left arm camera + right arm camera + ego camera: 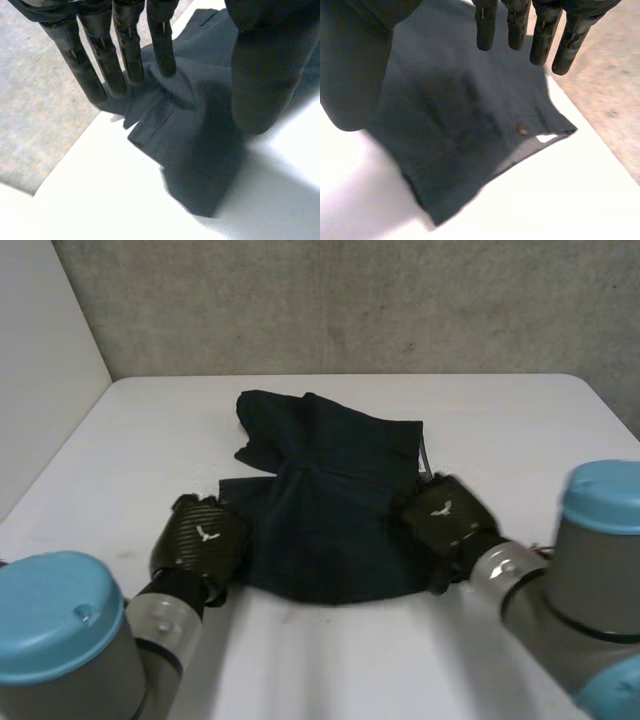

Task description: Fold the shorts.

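Dark navy shorts (330,500) lie rumpled and partly doubled over in the middle of the white table (520,430). My left hand (200,535) hovers at the cloth's left edge, near its front corner. In the left wrist view its fingers (125,45) are straight over the shorts (200,150), with the thumb held apart, so it is open. My right hand (445,515) hovers at the cloth's right edge. Its fingers (545,30) hang straight above the shorts (460,125), thumb well apart and holding nothing. A small button (521,129) shows near a cloth corner.
A grey wall (350,300) stands behind the table's far edge. A white panel (40,370) closes the left side. Bare tabletop lies in front of the shorts (350,660) and to both sides. Speckled wall (35,110) shows beyond the table edge.
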Motion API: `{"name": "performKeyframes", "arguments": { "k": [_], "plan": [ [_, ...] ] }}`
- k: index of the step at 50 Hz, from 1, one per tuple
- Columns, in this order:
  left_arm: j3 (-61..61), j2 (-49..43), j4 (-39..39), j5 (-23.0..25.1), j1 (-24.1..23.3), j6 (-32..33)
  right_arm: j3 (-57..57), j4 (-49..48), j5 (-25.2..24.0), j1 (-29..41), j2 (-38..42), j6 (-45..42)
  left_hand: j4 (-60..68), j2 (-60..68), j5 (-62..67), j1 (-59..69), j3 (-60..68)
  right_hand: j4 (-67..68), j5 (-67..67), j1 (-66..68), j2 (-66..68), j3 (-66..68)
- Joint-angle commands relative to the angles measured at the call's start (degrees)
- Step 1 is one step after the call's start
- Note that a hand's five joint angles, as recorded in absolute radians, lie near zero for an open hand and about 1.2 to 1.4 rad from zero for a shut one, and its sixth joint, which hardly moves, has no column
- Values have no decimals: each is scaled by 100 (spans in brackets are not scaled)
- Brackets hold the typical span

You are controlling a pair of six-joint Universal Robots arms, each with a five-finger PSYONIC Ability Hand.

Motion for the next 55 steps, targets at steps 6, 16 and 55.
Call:
{"name": "performKeyframes", "arguments": {
  "k": [6, 16, 55],
  "plan": [
    [-340, 710, -31, -181, 172, -482, 425, 158, -664, -1131, -1157, 1889, -1155, -1147, -1128, -1078, -1158, -334, -388, -153, -272, -202],
    [-542, 649, -312, 1143, 1111, -1053, 496, 344, -1517, -1386, -201, 1565, -719, -712, -693, -643, -722, 294, 239, 474, 355, 426],
    [134, -1047, -725, 1921, 1632, -1388, 399, -677, -1183, -1175, 583, 676, 3951, 3958, 3977, 4028, 3948, 6666, 6612, 6847, 6728, 6798]
  ]
}}
